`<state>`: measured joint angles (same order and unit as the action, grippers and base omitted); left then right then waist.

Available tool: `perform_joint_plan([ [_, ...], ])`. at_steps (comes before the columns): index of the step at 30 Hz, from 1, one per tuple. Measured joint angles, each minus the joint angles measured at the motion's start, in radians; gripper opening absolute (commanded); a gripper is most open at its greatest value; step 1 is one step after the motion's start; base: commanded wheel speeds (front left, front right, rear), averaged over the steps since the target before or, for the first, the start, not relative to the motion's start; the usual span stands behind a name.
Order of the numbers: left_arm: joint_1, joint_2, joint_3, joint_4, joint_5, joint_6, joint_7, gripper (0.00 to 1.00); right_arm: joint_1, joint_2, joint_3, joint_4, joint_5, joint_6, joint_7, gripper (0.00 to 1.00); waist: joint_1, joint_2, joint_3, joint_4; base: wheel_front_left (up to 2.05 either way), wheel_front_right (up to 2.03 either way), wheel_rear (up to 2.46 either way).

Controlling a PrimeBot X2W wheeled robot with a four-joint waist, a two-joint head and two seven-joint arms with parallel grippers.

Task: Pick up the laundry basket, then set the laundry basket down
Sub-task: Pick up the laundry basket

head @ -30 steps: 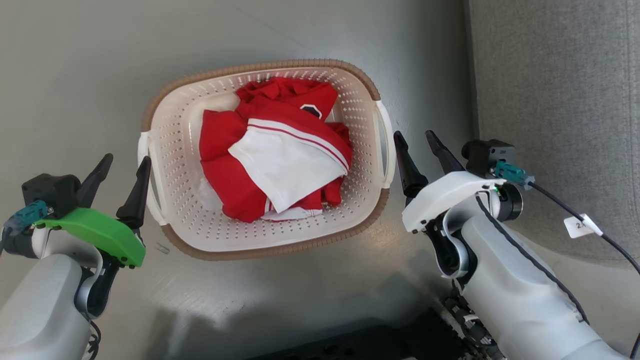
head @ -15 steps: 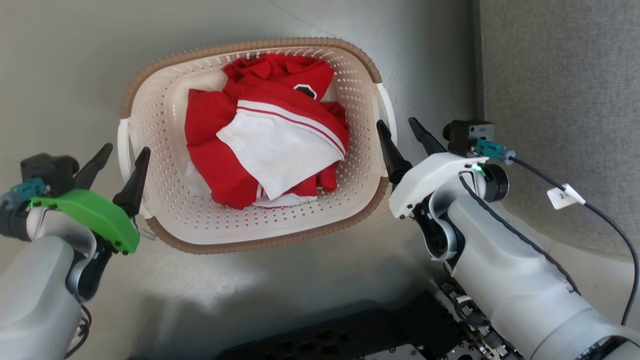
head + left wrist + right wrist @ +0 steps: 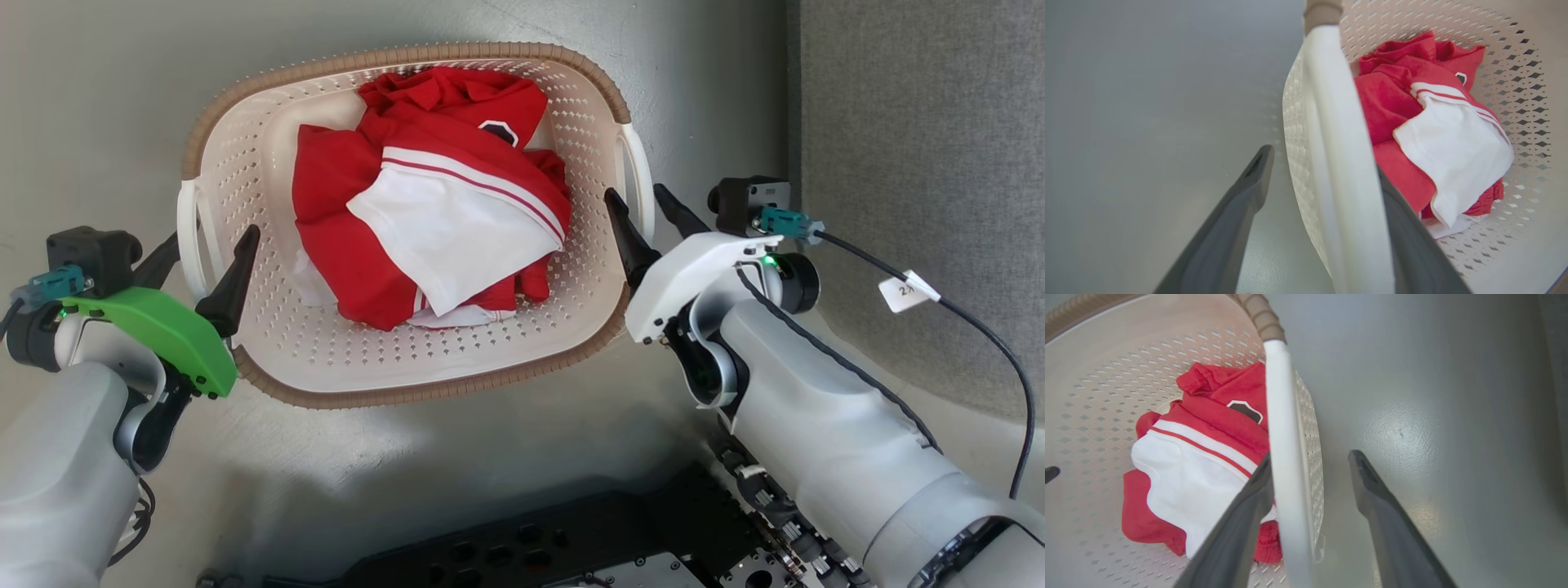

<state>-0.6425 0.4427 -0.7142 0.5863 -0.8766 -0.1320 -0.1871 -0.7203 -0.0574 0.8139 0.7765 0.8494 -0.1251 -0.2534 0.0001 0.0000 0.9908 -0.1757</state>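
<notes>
1. Fingers (image 3: 1237, 204) first: the left gripper (image 3: 211, 238) has them spread wide, one outside the laundry basket (image 3: 343, 359) and one inside it, with the white left handle (image 3: 189, 245) running between them.
2. From the left wrist, that handle (image 3: 1339, 163) sits in the gap of the gripper (image 3: 1327, 163). The outer finger is clear of it, and the inner one is tucked close behind it, nothing clamped.
3. Over to the right gripper (image 3: 634, 193), and it's the same picture: fingers parted, straddling the right handle (image 3: 641, 184) of the basket.
4. The right wrist view shows that gripper (image 3: 1311, 455) with its inner finger right against the handle (image 3: 1286, 457) and its outer finger well apart, out over the grey floor (image 3: 1412, 416).
5. A green cover (image 3: 155, 335) caps the left wrist, and a black cable (image 3: 980, 335) with a white tag trails off the right wrist, away from the basket.
6. Now the basket itself: it sits between the two grippers over the floor (image 3: 490, 457), its brown rim (image 3: 367, 400) nearest the robot. Whether its bottom touches the floor, I cannot tell.
7. Inside the basket lies a crumpled heap of red and white clothes (image 3: 433, 220), piled toward its far wall.
8. Beyond the basket's right handle, a grey textured surface (image 3: 922, 163) borders the floor.
</notes>
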Motion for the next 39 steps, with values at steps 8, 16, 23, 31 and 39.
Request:
perform_joint_plan([
  [8,-0.023,-0.011,-0.042,0.015,-0.037,0.002,-0.008,0.00,-0.035,0.002,0.040,0.002,0.032,0.000,-0.002,0.00,-0.0001,0.0000,0.002,0.003,0.00,0.00,0.00],
  [16,-0.046,-0.014,-0.068,0.046,-0.071,0.011,-0.011,0.00,-0.041,0.017,0.053,0.017,0.056,0.000,-0.001,0.00,0.0000,0.0000,-0.013,0.003,0.00,0.00,0.00],
  [23,-0.049,-0.017,-0.096,0.072,-0.104,0.011,-0.018,0.00,-0.041,0.024,0.070,0.030,0.058,0.000,-0.001,0.00,0.0000,0.0000,-0.046,0.005,0.00,0.00,0.00],
  [31,-0.049,-0.030,-0.134,0.115,-0.127,0.011,-0.025,0.00,-0.039,0.023,0.122,0.059,0.061,0.000,-0.001,0.00,0.0000,0.0000,-0.107,0.006,0.00,0.00,0.00],
  [39,-0.048,-0.057,-0.164,0.155,-0.170,0.011,-0.024,0.00,-0.035,0.021,0.156,0.087,0.091,-0.001,-0.001,0.00,0.0000,0.0000,-0.197,0.007,0.00,0.00,0.00],
])
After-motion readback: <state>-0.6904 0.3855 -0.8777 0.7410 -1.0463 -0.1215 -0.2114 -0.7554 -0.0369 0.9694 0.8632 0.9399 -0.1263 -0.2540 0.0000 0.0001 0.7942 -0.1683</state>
